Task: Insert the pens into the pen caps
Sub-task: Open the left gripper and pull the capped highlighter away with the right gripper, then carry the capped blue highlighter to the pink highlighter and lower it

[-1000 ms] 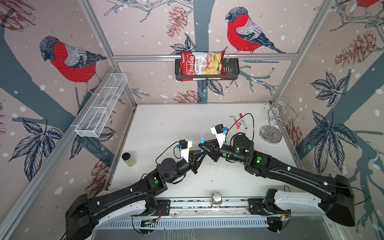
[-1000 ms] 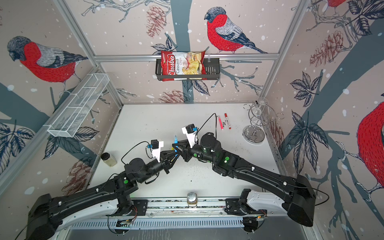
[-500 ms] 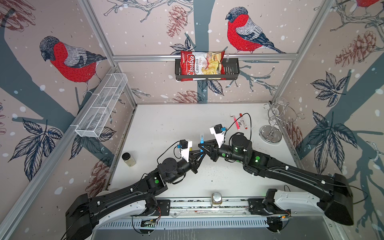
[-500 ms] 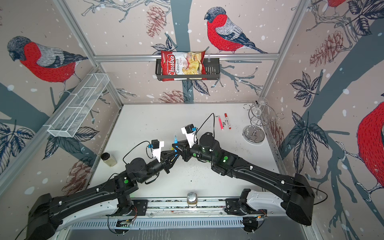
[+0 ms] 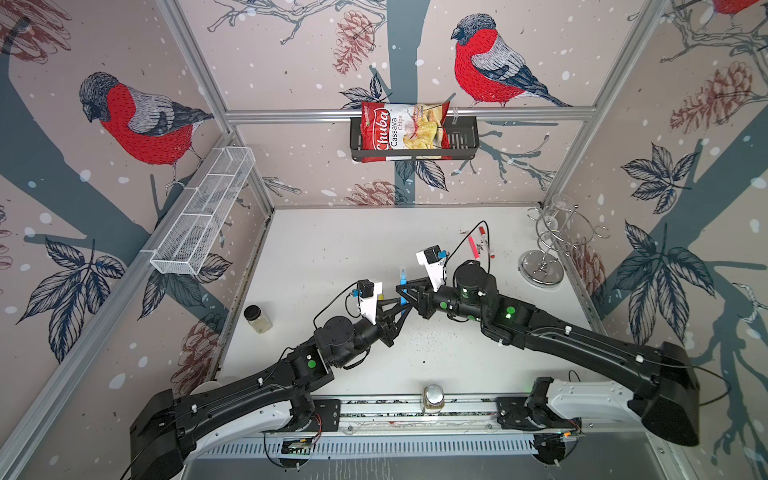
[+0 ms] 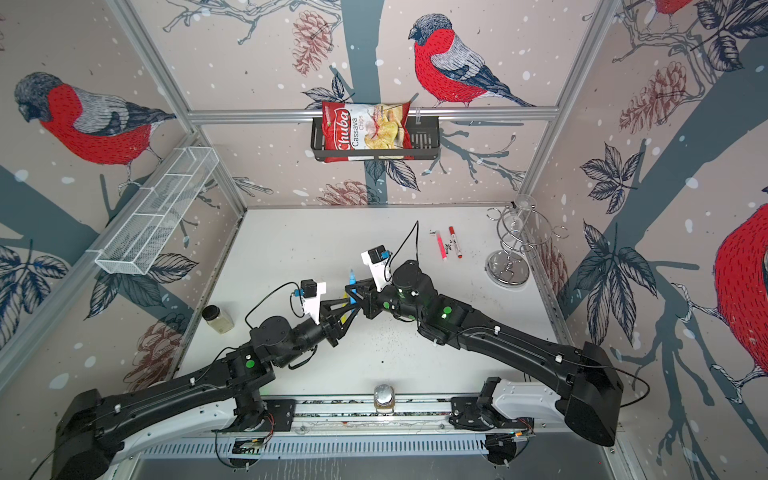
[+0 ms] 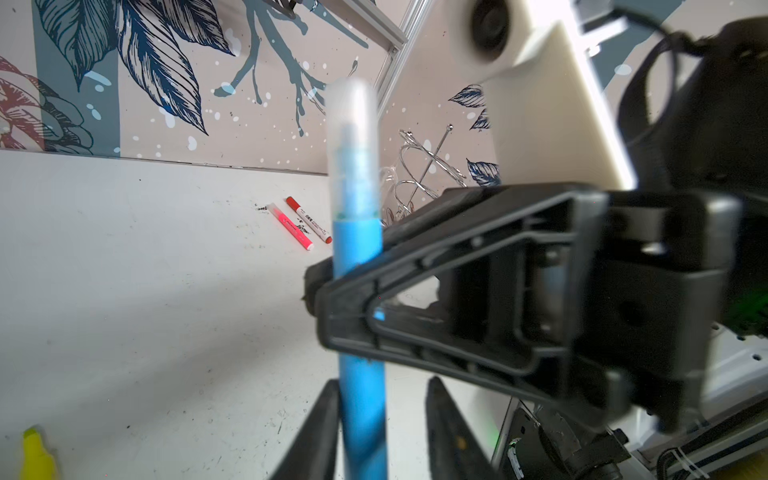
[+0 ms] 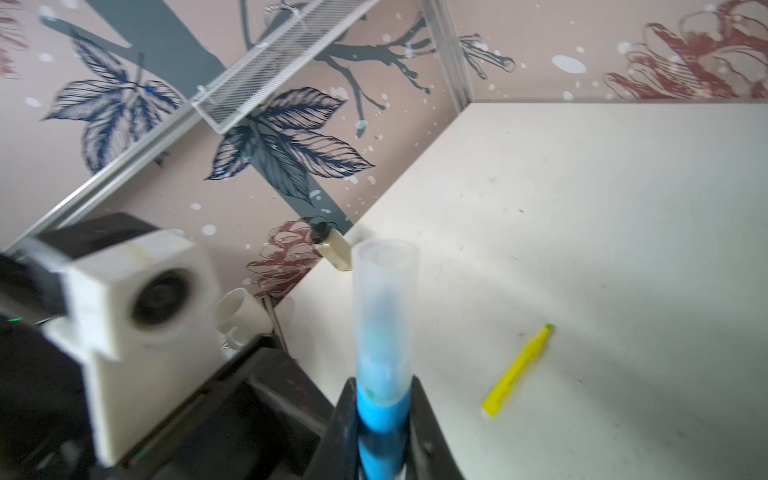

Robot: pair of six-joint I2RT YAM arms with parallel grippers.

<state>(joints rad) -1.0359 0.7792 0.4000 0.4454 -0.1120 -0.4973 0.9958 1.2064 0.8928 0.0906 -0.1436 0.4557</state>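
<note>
The blue pen [image 5: 403, 286] [image 7: 359, 291] stands upright above the table's middle with a translucent pen cap [image 7: 353, 137] [image 8: 384, 299] over its upper end. My right gripper [image 5: 401, 291] [image 8: 382, 382] is shut on its blue barrel just under the cap. My left gripper [image 5: 400, 309] [image 7: 383, 382] is open around the barrel lower down; one finger lies against it, the other stands apart. A yellow pen [image 8: 519, 370] [image 7: 35, 453] lies on the table nearby. A pink pen [image 5: 473, 247] and a white pen [image 5: 486, 243] with a red cap lie side by side at the back right.
A wire stand [image 5: 544, 249] stands at the back right. A dark-lidded jar [image 5: 257, 319] sits by the left wall and another jar [image 5: 433, 397] at the front rail. A white cup [image 8: 237, 316] stands at the table's left edge. A chips bag [image 5: 405, 131] hangs in a back-wall basket.
My left gripper's jaws have come apart and no longer pinch anything. The right gripper keeps the blue pen, and both arms stay almost where they were.
</note>
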